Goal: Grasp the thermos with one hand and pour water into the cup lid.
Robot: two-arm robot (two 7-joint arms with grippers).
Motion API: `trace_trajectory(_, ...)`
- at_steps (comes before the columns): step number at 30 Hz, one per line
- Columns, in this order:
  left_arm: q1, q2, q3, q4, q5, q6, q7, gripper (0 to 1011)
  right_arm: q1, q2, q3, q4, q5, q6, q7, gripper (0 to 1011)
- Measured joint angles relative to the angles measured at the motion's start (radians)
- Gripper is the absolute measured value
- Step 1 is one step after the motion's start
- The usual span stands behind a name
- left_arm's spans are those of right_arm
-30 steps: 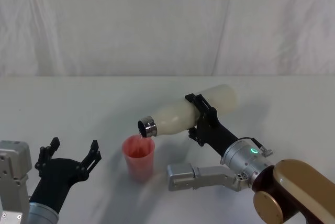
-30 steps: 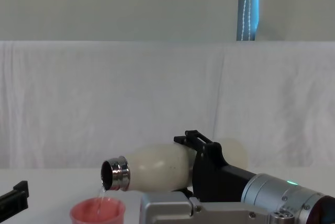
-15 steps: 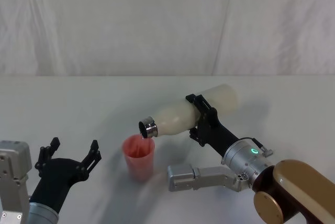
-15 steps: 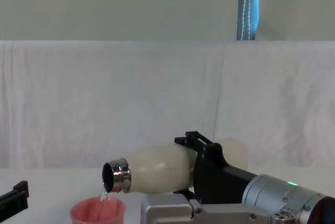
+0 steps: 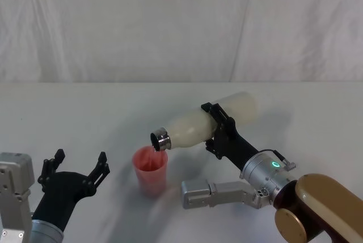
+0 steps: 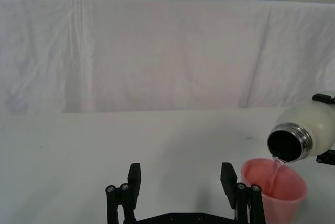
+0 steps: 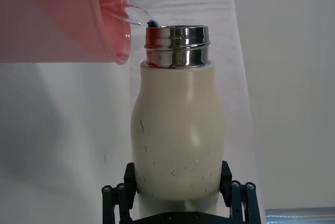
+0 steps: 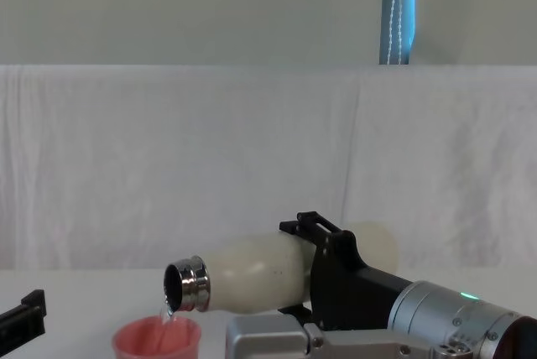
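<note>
- The thermos [image 5: 198, 125] hangs tipped nearly level above the tabletop [image 5: 85, 112], steel neck just over the cup lid [image 5: 150, 170]; a thin stream of water runs into it.
- It looks rigid and smooth, probably slick and weighty with water; the mid-body hold seems the sensible place.
- The cup lid stands upright on the tabletop; small and likely light, so easily knocked.
- The right pincer [image 5: 218, 131] clamps the thermos's body.
- The left pincer [image 5: 76, 166] hovers spread wide and empty, near the cup lid.
</note>
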Motion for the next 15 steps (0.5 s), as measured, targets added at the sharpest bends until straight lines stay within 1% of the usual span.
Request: trace_trajectory(15, 0.0, 0.0, 0.0, 0.0, 0.0, 0.0, 0.0, 1001, 0.005, -0.002, -0.004, 0.008, -0.009, 0.009, 0.0, 951)
